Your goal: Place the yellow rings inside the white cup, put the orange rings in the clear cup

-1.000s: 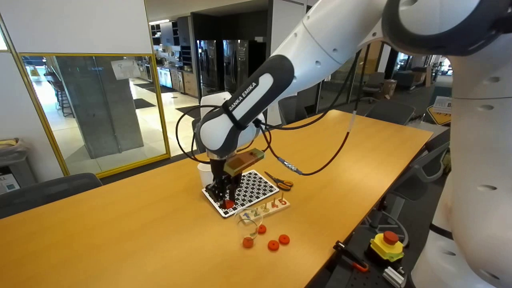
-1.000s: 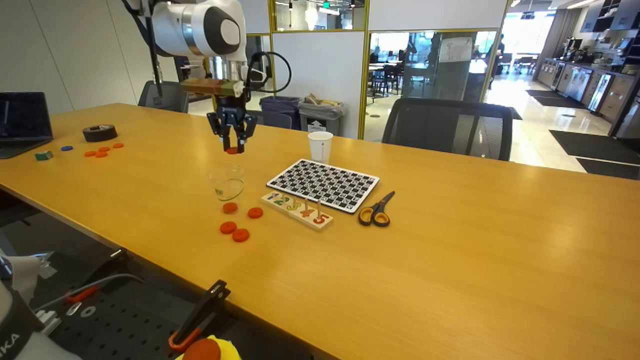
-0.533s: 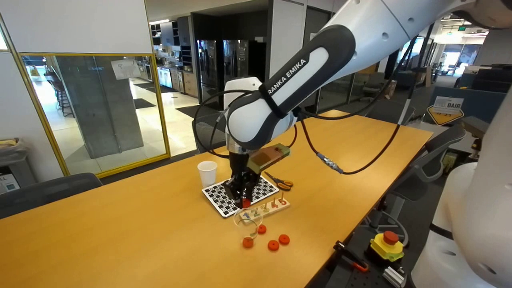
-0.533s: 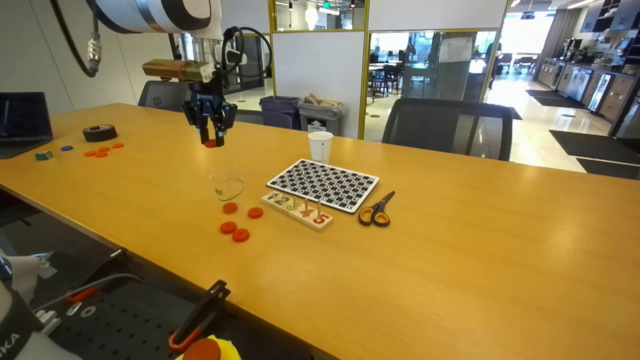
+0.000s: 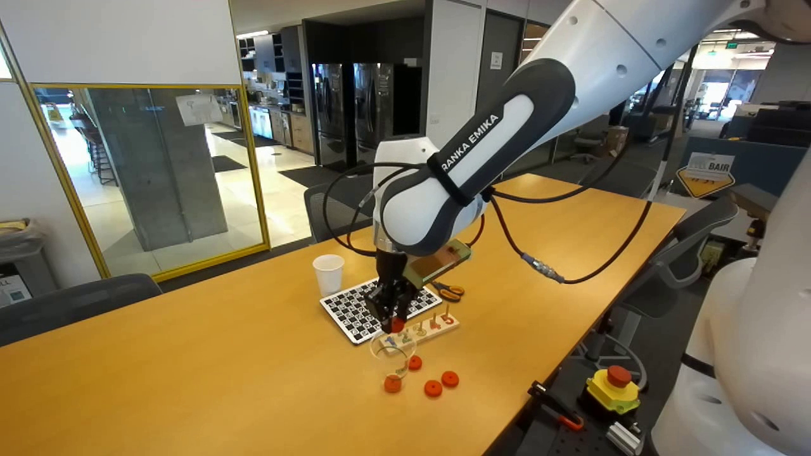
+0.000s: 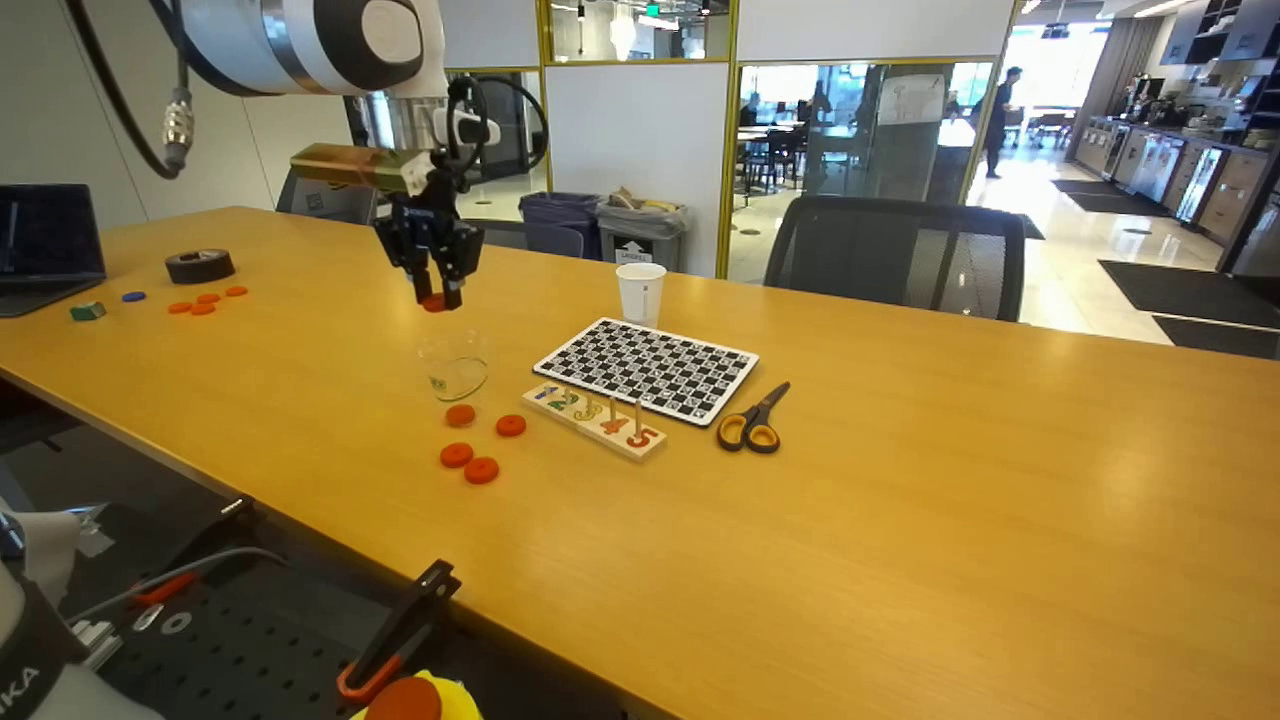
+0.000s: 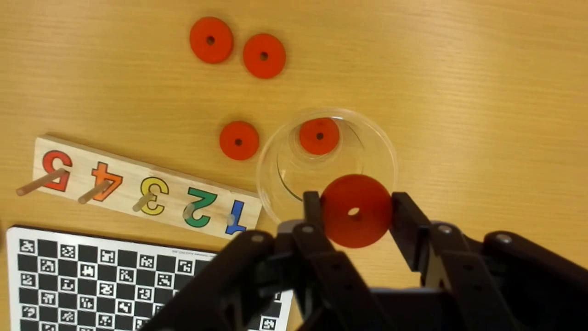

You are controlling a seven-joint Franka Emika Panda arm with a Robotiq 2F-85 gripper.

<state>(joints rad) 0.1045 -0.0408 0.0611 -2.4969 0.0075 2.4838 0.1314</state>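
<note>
Gripper (image 7: 355, 208) has shifted toward the clear cup (image 7: 317, 172), jaws pinching one orange ring (image 7: 356, 196), so likely lining up to drop it in.

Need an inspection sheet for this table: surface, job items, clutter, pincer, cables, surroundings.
Surface: wood-grain tabletop, reflecting light
Orange-red rings: three loose beside the clear cup, one apparently inside it, one held
Yellow rings: nothing seen
White cup: upright near the ChArUco board
Clutter: that board, number peg board, scissors, black tape roll, laptop
Far orange discs: four, holes too small to see
Pincer: shut on the held ring, raised higher than the clear cup's rim
Cables: black cable loops from the Franka arm
Surroundings: mesh office chair, emergency stop button, distant person
</note>
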